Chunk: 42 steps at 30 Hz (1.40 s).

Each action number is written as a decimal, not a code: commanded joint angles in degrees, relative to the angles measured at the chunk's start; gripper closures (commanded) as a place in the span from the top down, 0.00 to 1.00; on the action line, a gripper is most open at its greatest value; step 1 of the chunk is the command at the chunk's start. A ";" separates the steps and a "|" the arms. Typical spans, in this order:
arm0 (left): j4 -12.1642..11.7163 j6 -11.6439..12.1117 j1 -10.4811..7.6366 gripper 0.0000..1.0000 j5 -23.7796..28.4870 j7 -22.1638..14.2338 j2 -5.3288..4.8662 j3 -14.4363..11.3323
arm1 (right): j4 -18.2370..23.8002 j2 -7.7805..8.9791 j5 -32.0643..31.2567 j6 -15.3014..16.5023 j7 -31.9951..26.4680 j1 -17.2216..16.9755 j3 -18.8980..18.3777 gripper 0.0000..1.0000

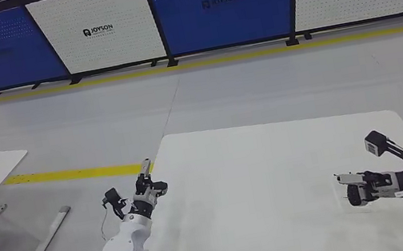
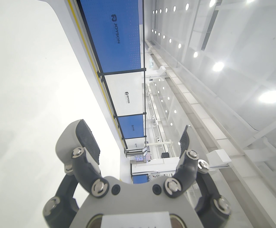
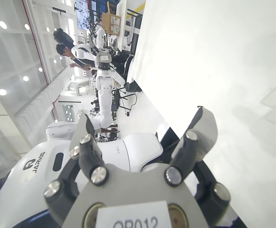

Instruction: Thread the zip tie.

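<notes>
Your left tool and right tool are both hanging wide and empty at opposite sides of the desk. You cannot tell where the zip tie is lying; reaching blind is likely risking a missed pinch.

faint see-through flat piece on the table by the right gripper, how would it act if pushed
The see-through piece lies flat and thin on the table, so it is probably light and floppy. On that smooth white top it would likely slide, not roll.
</notes>
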<state>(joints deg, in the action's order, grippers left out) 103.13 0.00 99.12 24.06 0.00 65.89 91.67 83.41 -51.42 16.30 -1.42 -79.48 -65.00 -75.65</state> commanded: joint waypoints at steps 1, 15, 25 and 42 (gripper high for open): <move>0.00 0.00 0.00 1.00 0.00 0.00 0.00 0.00 | 1.07 0.44 -1.53 -1.57 -0.17 -0.70 -0.12 1.00; 0.00 0.00 0.00 1.00 0.00 0.00 0.00 0.00 | 0.55 1.56 -3.12 -6.33 -0.17 -0.96 0.96 1.00; 0.00 0.00 0.00 1.00 0.00 0.00 0.00 0.00 | -1.62 3.56 -4.06 -1.60 -0.17 -2.50 -3.69 1.00; 0.00 0.00 0.00 1.00 0.00 0.00 0.00 0.00 | -7.32 8.80 -5.08 -0.42 -0.17 -0.71 -0.03 1.00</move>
<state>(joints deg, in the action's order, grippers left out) 103.13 0.00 99.12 24.06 0.00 65.89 91.67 76.09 -42.62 11.23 -1.83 -79.64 -65.71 -75.68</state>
